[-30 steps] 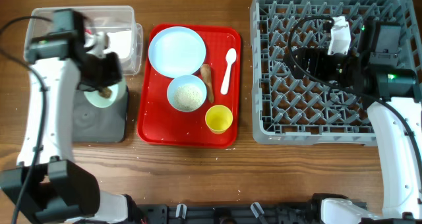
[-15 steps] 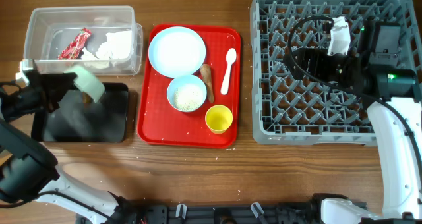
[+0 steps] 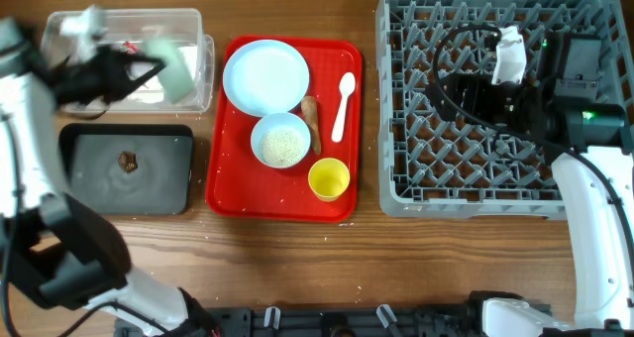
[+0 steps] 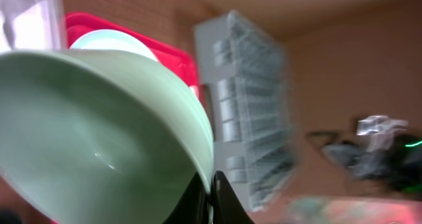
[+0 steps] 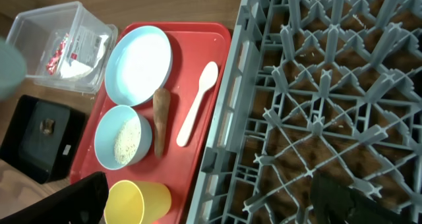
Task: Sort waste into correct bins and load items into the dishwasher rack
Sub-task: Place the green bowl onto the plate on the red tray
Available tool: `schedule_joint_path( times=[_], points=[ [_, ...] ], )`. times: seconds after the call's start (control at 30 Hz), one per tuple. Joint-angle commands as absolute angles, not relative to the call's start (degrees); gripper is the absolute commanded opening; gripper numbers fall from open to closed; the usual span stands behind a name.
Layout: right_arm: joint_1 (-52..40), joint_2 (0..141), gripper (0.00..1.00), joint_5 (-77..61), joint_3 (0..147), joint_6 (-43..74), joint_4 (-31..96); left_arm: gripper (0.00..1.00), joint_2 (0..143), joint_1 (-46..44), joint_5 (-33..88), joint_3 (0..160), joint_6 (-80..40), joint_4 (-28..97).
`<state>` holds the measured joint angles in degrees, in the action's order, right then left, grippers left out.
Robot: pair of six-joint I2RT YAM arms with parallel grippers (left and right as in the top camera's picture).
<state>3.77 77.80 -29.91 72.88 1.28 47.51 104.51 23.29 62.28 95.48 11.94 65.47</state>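
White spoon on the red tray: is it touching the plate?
Apart. The right wrist view shows bare red tray between the white spoon and the pale blue plate.

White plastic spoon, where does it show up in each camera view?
Overhead: the white plastic spoon lies near the right edge of the flat red tray.
Left wrist: not in it.
Right wrist: the spoon lies mid-picture, right of the brown sausage-shaped food piece.
Shared landmark: the red tray, seen in all three.

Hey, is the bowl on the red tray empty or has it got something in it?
Not empty. White crumbs cover the bottom of the bowl, which sits upright on the tray; the overhead and right wrist views both show this.
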Motion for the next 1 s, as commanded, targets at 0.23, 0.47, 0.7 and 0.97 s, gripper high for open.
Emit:
schedule_joint_path(
  times=[0.23,0.47,0.7,0.97],
  points=[
    [3.6,78.2,1.00,-29.4,73.0,1.7,47.5,0.04,116.0,-17.1,-8.6,97.8,10.3,40.9],
    [3.6,78.2,1.00,-29.4,73.0,1.5,47.6,0.45,121.3,-17.8,-3.6,97.8,9.8,41.4],
    [3.6,78.2,1.00,-29.4,73.0,1.6,47.4,0.64,107.5,-18.8,12.6,100.6,-3.8,62.2],
    [3.6,78.2,1.00,-29.4,73.0,1.7,47.7,0.59,111.1,-25.7,13.4,85.5,-15.2,55.0]
  ],
)
